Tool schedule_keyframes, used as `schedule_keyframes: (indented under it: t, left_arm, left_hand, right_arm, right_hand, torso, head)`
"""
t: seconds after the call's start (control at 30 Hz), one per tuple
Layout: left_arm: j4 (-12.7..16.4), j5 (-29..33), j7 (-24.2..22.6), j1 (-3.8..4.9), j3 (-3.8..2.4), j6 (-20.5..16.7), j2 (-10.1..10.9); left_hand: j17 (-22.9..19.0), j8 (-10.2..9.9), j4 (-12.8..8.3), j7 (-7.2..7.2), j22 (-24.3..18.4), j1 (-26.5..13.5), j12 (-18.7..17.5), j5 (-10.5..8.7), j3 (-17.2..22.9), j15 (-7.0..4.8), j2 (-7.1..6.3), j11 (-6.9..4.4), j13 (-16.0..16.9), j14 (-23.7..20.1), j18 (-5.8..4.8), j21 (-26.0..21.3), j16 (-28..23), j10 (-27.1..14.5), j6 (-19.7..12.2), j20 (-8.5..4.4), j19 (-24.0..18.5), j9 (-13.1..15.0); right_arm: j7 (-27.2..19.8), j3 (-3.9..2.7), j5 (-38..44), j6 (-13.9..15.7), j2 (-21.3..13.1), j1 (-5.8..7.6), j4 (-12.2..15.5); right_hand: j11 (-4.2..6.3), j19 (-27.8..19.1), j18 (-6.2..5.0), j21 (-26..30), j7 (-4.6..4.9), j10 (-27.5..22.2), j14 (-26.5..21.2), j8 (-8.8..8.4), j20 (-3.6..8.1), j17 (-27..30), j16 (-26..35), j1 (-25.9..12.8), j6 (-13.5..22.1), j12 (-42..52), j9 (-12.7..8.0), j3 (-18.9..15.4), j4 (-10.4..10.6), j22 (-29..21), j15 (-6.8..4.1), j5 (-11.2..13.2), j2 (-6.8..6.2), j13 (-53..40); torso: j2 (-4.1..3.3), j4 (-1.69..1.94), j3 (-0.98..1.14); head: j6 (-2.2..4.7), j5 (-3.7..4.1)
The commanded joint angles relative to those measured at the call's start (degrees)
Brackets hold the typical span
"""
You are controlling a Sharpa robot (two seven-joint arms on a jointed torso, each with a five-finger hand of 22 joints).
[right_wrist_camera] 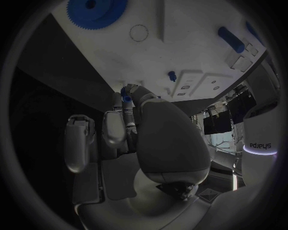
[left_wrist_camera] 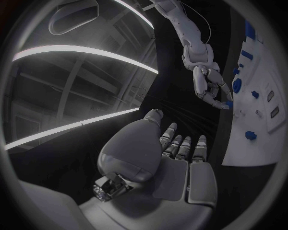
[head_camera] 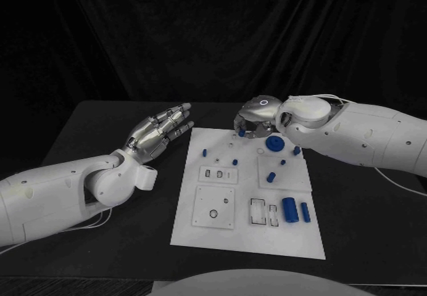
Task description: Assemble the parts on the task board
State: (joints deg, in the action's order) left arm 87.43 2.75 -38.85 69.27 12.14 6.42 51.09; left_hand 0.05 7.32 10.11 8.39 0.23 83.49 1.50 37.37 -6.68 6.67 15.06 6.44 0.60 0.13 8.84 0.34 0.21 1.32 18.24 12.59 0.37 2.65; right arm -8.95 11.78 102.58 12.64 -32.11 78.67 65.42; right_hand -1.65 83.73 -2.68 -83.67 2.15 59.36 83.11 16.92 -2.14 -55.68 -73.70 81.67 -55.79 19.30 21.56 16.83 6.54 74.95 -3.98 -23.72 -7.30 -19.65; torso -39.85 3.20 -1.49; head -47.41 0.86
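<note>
The white task board lies in the middle of the table. At its far edge my right hand pinches a small blue peg between thumb and finger, just above the board; the right wrist view shows the peg at the fingertips. A blue gear lies flat beside that hand, also seen as the gear. Several small blue pegs stand on the board, and two blue cylinders lie near its right edge. My left hand hovers open left of the board, fingers straight, holding nothing.
The board has rectangular plates with slots and holes in its near half. Black table surrounds the board, with free room to the left front and right front. A dark curtain hangs behind the table.
</note>
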Motion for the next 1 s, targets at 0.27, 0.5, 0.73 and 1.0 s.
schedule_keyframes:
  t: [0.27, 0.5, 0.73, 1.0]
  left_arm:
    - [0.4, 0.0, -2.9, 0.16, -0.06, 0.9, -0.2]
    - [0.4, 0.0, -2.9, 0.16, -0.06, 1.0, -0.2]
    - [0.3, 0.0, -2.7, 0.16, -0.06, 1.1, -0.3]
    - [-0.2, 0.0, -2.0, 0.16, -0.06, 1.3, -0.4]
  left_hand:
    - [0.0, 0.4, -0.4, 0.05, 0.0, 0.5, 0.3, 0.39, 0.0, 0.35, 0.02, 0.29, 0.1, -0.1, 0.99, 0.0, -0.2, 0.2, 0.7, 0.25, 0.0, 0.1]
    - [0.0, 0.4, -0.4, 0.06, 0.0, 0.5, 0.3, 0.41, 0.1, 0.34, 0.02, 0.30, 0.1, -0.1, 0.99, 0.0, -0.2, 0.2, 0.8, 0.23, 0.0, 0.1]
    - [0.0, 0.5, -0.5, 0.07, 0.0, 0.5, 0.3, 0.45, 0.1, 0.33, 0.05, 0.31, 0.1, -0.1, 1.00, 0.0, -0.2, 0.2, 0.8, 0.21, 0.0, 0.1]
    - [0.0, 0.5, -0.5, 0.09, 0.0, 0.5, 0.3, 0.46, 0.1, 0.33, 0.06, 0.33, 0.1, -0.1, 1.00, 0.0, -0.2, 0.2, 0.8, 0.21, 0.0, 0.1]
  right_arm:
    - [-0.4, -0.03, -1.1, -0.2, 3.3, -0.13, -5.4]
    - [-0.4, -0.03, -1.4, -0.2, 4.3, -0.61, -6.8]
    - [-0.5, -0.03, -1.4, -0.7, 4.9, -1.01, -7.5]
    - [-0.9, -0.03, -1.4, -1.0, 5.4, -1.25, -7.6]
  right_hand:
    - [-0.05, 0.7, 0.28, -0.4, 0.20, -0.5, 0.4, -0.16, -0.28, -0.4, -0.5, -0.4, 0.7, -0.2, 4.6, 0.5, 0.0, 6.8, 0.09, -0.1, -0.22, 0.0]
    - [-0.18, 0.6, 0.30, -0.4, 0.33, -0.5, 0.2, -0.67, -0.43, -0.5, -0.6, -0.5, 1.5, -0.2, 4.5, 0.9, 0.0, 6.9, 0.24, 0.2, -0.32, -0.1]
    - [-0.25, 0.5, 0.28, -0.4, 0.39, -0.6, 0.0, -0.89, -0.51, -0.5, -0.6, -0.6, 1.8, -0.2, 4.5, 1.1, 0.0, 6.9, 0.32, 0.5, -0.32, -0.1]
    - [-0.26, 0.5, 0.26, -0.3, 0.40, -0.7, -0.1, -1.22, -0.58, -0.5, -0.6, -0.7, 2.2, -0.2, 4.5, 1.3, -0.1, 6.9, 0.38, 0.8, -0.39, -0.1]
  torso:
    - [-0.37, 0.39, 0.18]
    - [-0.46, 0.93, 0.33]
    - [-0.49, 1.09, 0.31]
    - [-0.44, 1.06, 0.27]
  head:
    - [-0.01, 0.64]
    - [0.12, 1.41]
    - [0.16, 1.71]
    - [-0.26, 1.78]
